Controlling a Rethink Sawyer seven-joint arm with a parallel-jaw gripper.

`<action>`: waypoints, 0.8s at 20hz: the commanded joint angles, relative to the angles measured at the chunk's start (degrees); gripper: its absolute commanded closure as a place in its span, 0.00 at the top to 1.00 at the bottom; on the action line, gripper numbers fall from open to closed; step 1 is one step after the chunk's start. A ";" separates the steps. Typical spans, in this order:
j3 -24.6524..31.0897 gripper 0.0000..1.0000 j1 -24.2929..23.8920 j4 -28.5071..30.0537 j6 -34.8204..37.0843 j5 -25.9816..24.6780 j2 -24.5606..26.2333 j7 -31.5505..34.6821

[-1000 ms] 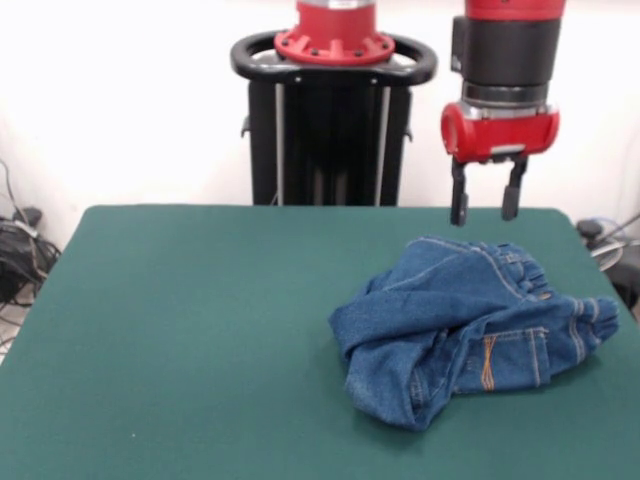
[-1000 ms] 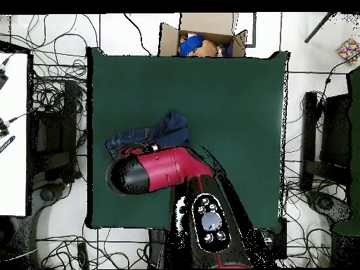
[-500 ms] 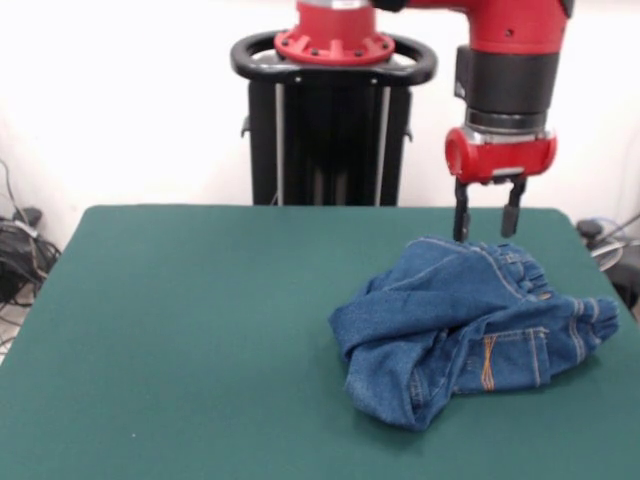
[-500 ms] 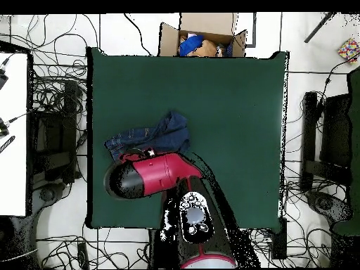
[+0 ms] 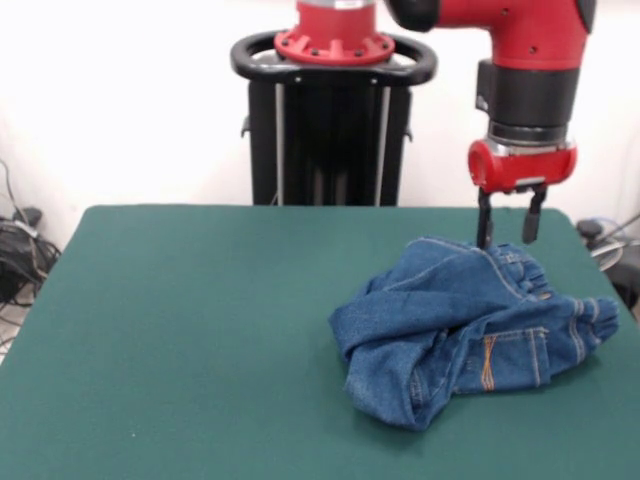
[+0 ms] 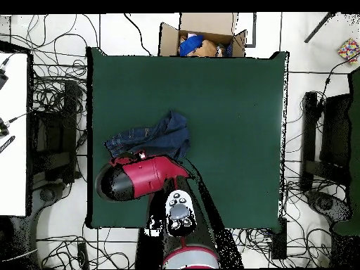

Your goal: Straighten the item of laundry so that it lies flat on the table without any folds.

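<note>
Hovered with tool [image 5: 510, 230] spread wide just above the crumpled jeans [image 5: 468, 322], at their waistband. Best pinched one top layer there, then drawn outward across the worktop [image 5: 200, 330].

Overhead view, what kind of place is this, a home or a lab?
Most likely a robotics lab: the green table stands amid tangled floor cables, a red robot arm reaches over crumpled jeans, and a cardboard box sits at one edge.

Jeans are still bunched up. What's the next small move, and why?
Probably lower the open pincer a little and close on the waistband. It hangs just above that gathered edge of the jeans, which lie crumpled and folded on the table.
</note>
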 commanded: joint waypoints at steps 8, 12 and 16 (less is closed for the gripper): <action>-5.11 1.00 3.70 2.66 -4.61 4.76 4.11 15.21; -5.81 1.00 3.78 1.99 -5.75 4.83 5.34 14.40; -5.66 1.00 2.44 1.24 -5.98 4.58 6.09 12.93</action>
